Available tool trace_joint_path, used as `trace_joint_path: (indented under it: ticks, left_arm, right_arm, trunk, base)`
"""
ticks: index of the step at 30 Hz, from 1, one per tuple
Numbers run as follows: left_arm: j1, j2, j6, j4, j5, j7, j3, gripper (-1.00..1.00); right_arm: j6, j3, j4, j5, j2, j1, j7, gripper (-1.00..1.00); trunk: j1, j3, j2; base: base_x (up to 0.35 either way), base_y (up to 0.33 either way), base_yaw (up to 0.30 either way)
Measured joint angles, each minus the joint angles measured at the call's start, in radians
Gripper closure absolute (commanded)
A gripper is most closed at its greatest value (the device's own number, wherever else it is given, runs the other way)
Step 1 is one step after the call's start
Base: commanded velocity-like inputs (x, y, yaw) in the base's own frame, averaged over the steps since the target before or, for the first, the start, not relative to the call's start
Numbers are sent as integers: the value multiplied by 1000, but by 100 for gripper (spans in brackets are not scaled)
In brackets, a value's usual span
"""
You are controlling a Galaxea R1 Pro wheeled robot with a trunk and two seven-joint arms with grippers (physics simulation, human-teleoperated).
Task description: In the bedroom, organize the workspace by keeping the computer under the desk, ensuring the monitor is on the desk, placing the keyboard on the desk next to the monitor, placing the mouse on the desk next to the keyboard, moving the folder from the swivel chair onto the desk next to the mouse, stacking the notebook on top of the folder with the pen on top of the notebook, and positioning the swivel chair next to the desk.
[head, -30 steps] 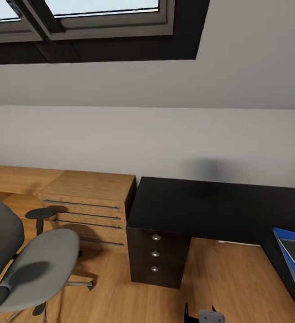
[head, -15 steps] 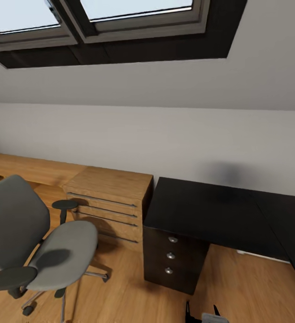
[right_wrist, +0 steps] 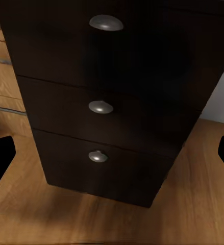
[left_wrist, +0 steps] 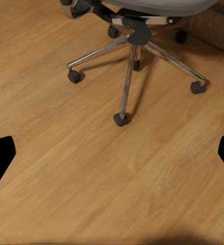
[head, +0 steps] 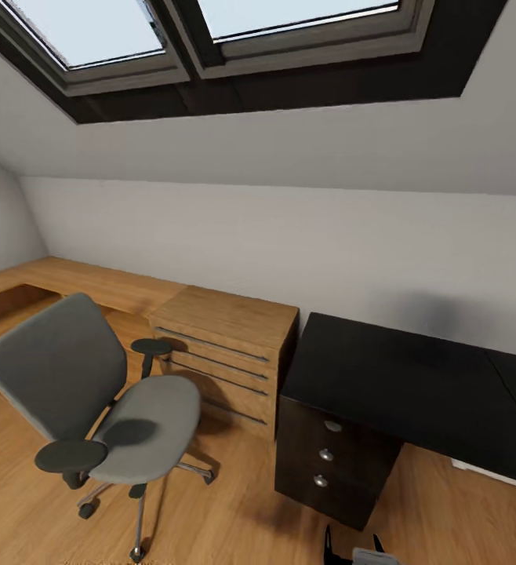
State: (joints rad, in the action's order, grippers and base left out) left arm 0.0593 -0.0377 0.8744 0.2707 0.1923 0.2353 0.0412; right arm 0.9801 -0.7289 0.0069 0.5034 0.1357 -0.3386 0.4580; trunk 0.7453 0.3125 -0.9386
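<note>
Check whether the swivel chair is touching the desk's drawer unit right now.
Apart. The head view shows bare wood floor and the light-wood cabinet between the swivel chair and the black drawer unit.

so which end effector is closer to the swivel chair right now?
Left. The left end effector hangs open over the floor just short of the swivel chair and its chrome base. The right end effector, also open, faces the desk drawer unit instead.

Desk cut off at right edge; swivel chair seat cropped above base.
</note>
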Motion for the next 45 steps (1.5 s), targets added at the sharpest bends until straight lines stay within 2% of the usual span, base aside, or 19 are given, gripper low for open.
trace_joint_path:
  ticks: [9,19,25,32,41,45]
  left_arm:
    - [0,2,-2,-1,2,6,1,-100]
    - [0,1,-1,0,2,7,3,-100]
    - [0,1,-2,4,3,9,2,-100]
    - [0,2,-13,8,5,11,2,-100]
    - [0,0,-126,36,7,12,2,-100]
    - [0,1,-138,39,7,12,2,-100]
  right_arm:
    - [-24,-1,1,2,4,0,1,-100]
    - [-60,1,0,2,-1,0,0,-100]
    - [-68,1,0,2,-2,0,0,-100]
    - [-71,1,0,2,-4,0,-5,-100]
    - [-79,2,1,2,-14,0,-36,-100]
    - [-80,1,1,2,-14,0,-41,-100]
  trunk:
    - [0,0,0]
    - [0,0,0]
    - [-23,-19,42]
    - [-50,-40,91]
    - [-84,-69,154]
    - [-100,-81,182]
  base:
    - [-196,108,279]
    - [-44,11,282]
    - [-4,1,270]
    - [-1,0,79]
    - [0,0,7]
    - [0,0,-8]
